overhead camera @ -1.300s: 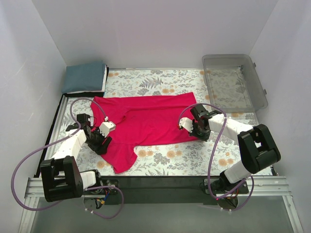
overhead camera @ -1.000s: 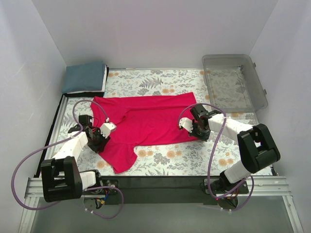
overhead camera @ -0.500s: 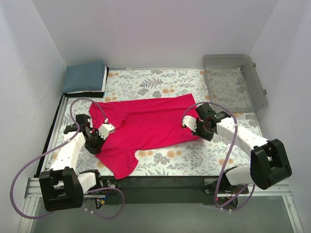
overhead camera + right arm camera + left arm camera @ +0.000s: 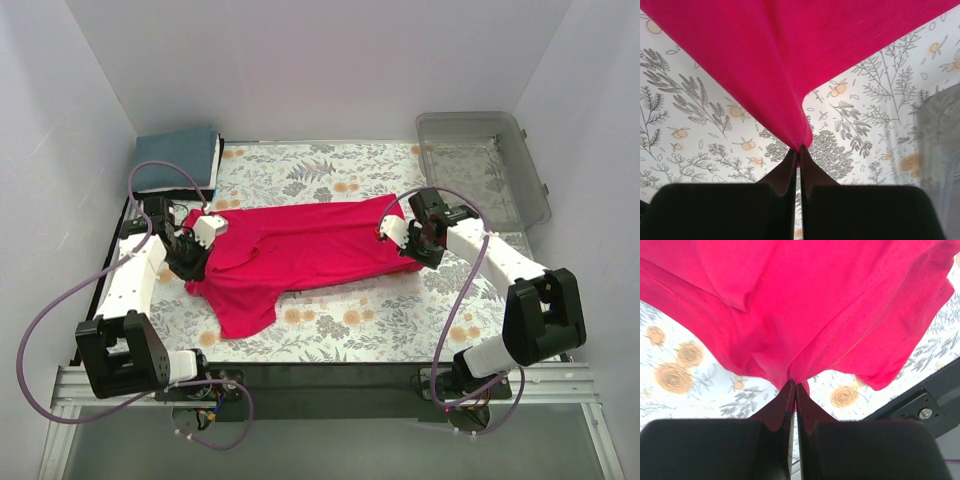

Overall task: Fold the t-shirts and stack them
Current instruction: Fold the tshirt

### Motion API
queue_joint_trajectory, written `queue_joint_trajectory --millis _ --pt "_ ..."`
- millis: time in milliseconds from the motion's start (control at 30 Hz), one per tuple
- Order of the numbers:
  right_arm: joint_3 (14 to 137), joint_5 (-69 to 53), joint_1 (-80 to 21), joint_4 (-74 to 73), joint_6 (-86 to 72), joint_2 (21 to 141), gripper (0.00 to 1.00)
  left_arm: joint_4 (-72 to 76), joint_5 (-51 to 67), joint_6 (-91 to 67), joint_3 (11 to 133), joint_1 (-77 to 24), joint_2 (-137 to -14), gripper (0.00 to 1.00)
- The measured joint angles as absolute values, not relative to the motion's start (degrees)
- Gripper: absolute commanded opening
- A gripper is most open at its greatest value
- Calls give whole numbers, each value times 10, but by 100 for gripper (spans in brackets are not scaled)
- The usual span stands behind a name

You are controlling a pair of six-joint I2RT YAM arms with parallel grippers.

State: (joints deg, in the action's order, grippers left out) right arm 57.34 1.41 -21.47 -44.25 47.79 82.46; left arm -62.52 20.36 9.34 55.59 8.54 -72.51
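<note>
The crimson-pink t-shirt [image 4: 300,245] lies across the middle of the floral table, its near edge lifted off the table, one sleeve trailing toward the front [image 4: 240,310]. My left gripper [image 4: 190,258] is shut on the shirt's left edge [image 4: 792,377] and holds it off the table. My right gripper [image 4: 408,243] is shut on the shirt's right corner [image 4: 800,140], also lifted. The teal-blue t-shirt [image 4: 178,158] lies folded at the back left corner.
A clear plastic bin [image 4: 482,165] stands at the back right. The floral mat [image 4: 330,170] covers the table; a black border [image 4: 105,270] runs along its left edge, with white walls around.
</note>
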Motion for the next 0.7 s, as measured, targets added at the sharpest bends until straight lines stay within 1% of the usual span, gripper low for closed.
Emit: queue_joint_trajectory --millis 400,700 --pt "713 17 -190 -451 519 935 1 -582 213 45 695 86 -870 0" --pt "807 24 -180 -452 538 1028 1 -546 217 25 733 88 -941 0"
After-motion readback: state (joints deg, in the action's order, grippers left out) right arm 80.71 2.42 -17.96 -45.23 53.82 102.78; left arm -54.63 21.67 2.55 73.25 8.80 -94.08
